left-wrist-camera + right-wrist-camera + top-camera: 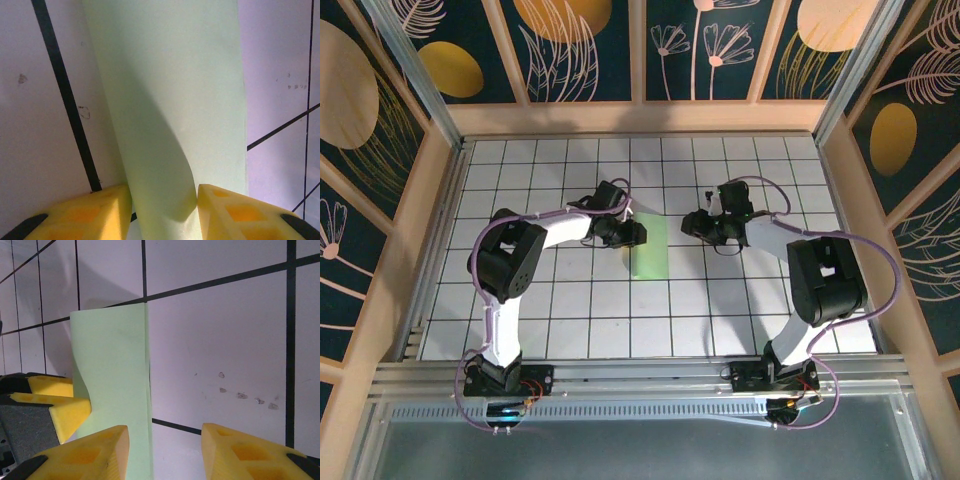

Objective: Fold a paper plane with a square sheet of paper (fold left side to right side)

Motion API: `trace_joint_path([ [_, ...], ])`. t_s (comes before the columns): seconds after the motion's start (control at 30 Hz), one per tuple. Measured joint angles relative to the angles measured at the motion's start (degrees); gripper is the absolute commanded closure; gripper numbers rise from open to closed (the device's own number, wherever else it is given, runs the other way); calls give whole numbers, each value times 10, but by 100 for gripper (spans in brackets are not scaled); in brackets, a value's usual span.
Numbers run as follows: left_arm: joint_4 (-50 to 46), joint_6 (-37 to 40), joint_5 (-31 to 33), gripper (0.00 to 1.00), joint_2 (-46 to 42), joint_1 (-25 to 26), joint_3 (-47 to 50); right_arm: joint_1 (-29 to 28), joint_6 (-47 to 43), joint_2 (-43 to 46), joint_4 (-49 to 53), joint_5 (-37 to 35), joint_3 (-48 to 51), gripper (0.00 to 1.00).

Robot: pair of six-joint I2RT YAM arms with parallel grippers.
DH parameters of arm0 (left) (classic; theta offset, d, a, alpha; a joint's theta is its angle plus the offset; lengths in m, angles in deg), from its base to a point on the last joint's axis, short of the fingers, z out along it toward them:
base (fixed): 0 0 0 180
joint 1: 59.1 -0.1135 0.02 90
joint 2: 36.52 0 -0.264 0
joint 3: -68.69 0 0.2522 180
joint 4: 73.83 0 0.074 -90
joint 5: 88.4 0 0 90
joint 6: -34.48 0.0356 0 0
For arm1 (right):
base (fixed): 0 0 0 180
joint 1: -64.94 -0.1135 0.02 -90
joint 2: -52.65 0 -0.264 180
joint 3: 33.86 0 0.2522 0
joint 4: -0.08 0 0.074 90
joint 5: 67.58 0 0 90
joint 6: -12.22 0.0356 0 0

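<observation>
sheet: the thin, plain pale-green square sheet of paper (650,250) lies near the middle of the white, black-lined grid counter (570,300), between the two arms. It is doubled over into a narrow strip whose long side runs away from the arm bases.
right-hand edge: in the right wrist view the sheet (115,365) ends in a straight edge lying flat on the tiles.
left-hand side: in the left wrist view the upper layer (175,100) bows up off the counter instead of lying creased, so the fold looks not yet pressed down.
left tool: the left tool (164,210) is partly open, with its yellow fingers (95,217) on either side of the bowed layer. The paper fills the gap but is not clamped flat, and I cannot tell whether the pads press on it.
right tool: the right tool (165,440) is partly open and holds nothing. It sits near the strip's straight edge with bare counter between the jaws.
handling: the sheet is probably very light and limp. It should crease at a touch, spring back where unpressed and slide easily on the smooth tiles.
where to hold: one tool could best pin the matched free edges flat at the right. The other could then press along the bowed left side, working from the middle outward.
risk: a hard pinch on the bulge may set a stray crease or drag the layers out of line.
</observation>
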Motion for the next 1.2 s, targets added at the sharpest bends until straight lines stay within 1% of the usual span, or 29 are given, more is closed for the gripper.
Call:
trace_joint_path([
  [0.27, -20, 0, 2, 58, 7, 0, -15, 0, 0, 0, 0, -1, 0, 57],
  [1.2, -34, 0, 2, 55, 13, 2, -26, 0, -4, 0, 0, 0, 0, 57],
])
